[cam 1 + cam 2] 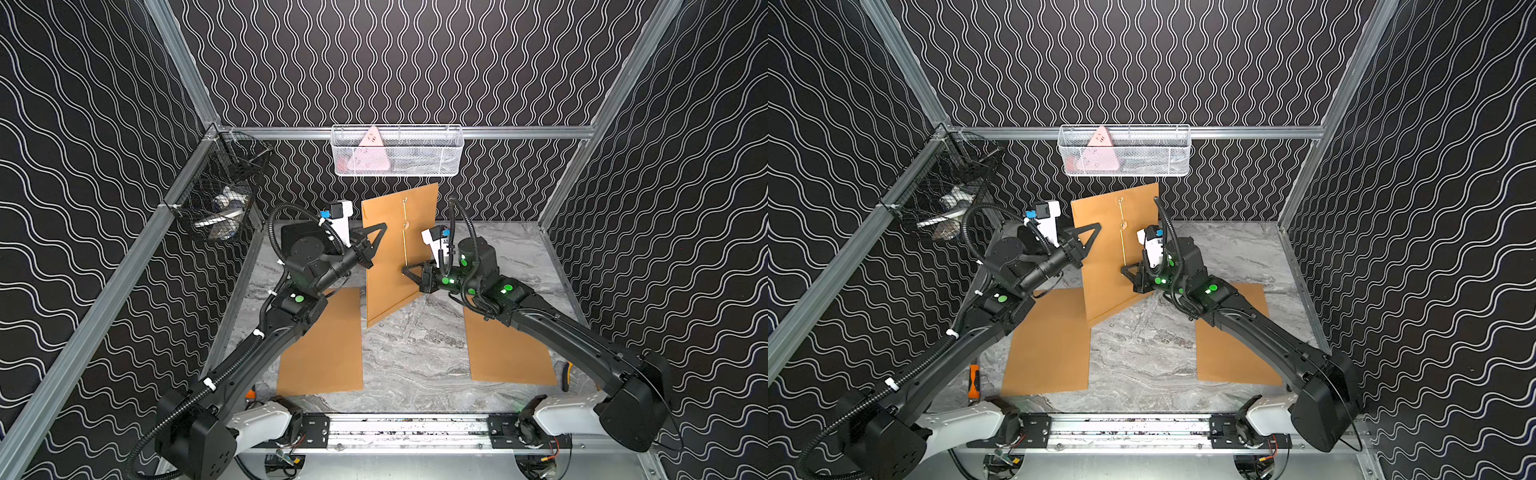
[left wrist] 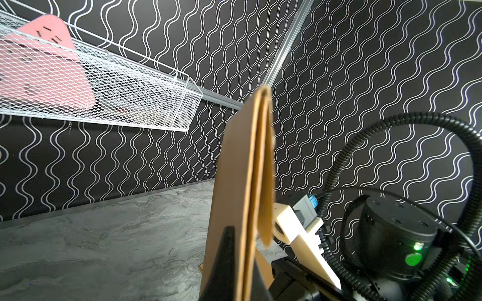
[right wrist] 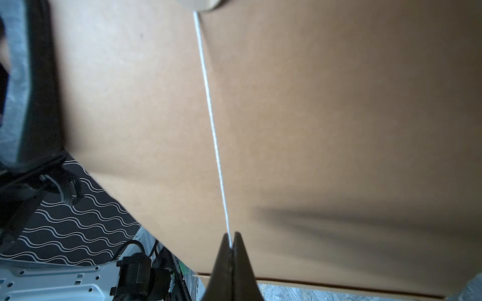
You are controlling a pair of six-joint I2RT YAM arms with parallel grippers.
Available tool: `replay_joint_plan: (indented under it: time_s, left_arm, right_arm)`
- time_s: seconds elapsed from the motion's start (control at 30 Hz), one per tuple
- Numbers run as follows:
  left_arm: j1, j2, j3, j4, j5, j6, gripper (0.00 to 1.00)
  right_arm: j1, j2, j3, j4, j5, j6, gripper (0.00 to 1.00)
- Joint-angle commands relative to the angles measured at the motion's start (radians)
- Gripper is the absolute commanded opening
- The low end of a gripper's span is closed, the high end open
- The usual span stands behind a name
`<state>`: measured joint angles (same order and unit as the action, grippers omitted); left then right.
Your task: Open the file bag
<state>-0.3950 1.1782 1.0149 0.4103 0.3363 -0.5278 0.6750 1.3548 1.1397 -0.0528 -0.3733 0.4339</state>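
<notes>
the file bag [image 1: 392,266], a brown kraft envelope, is standing nearly upright over the middle of the marble table [image 1: 415,365], between the two arms, with its broad face turning toward the right arm. its lowest corner is hanging close to the table; whether it is touching i cannot tell. the left gripper [image 1: 382,227] is clamping the bag's side edge high up. in the left wrist view one finger [image 2: 225,260] is lying against one face, and the cardboard is passing edge-on between the jaws. the flap [image 2: 266,177] is lying folded over the top edge and hanging down the face toward the right arm. the right gripper [image 3: 230,243] is pressing its jaws together on the white string [image 3: 212,130], pinching its end. the string is running taut and straight from the round paper button [image 1: 406,225] on the bag's face down to the fingertips. two more kraft envelopes are lying flat on the table, one [image 1: 324,349] under the left arm and one [image 1: 507,353] under the right arm, on either side of the held bag. a white mesh basket [image 1: 415,164] holding a pink triangular board [image 1: 371,151] is hanging on the back wall above the bag. a black wire basket [image 1: 216,199] is hanging on the left wall.
</notes>
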Motion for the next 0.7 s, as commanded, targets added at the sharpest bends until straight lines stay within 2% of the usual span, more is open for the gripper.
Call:
replay_joint_plan:
  time_s: [0.0, 0.3, 0.67]
  left_arm:
    - [0.0, -0.013, 0.002, 0.044, -0.009, -0.008, 0.0]
    - [0.001, -0.033, -0.007, 0.029, -0.014, 0.006, 0.0]
    - [0.0, -0.041, -0.021, 0.024, -0.007, 0.015, 0.0]
  right_arm:
    - [0.001, -0.017, -0.001, 0.024, 0.028, -0.004, 0.0]
    - [-0.025, -0.051, -0.037, -0.018, 0.109, -0.035, 0.0]
    - [-0.087, -0.053, -0.014, -0.049, 0.098, -0.056, 0.0]
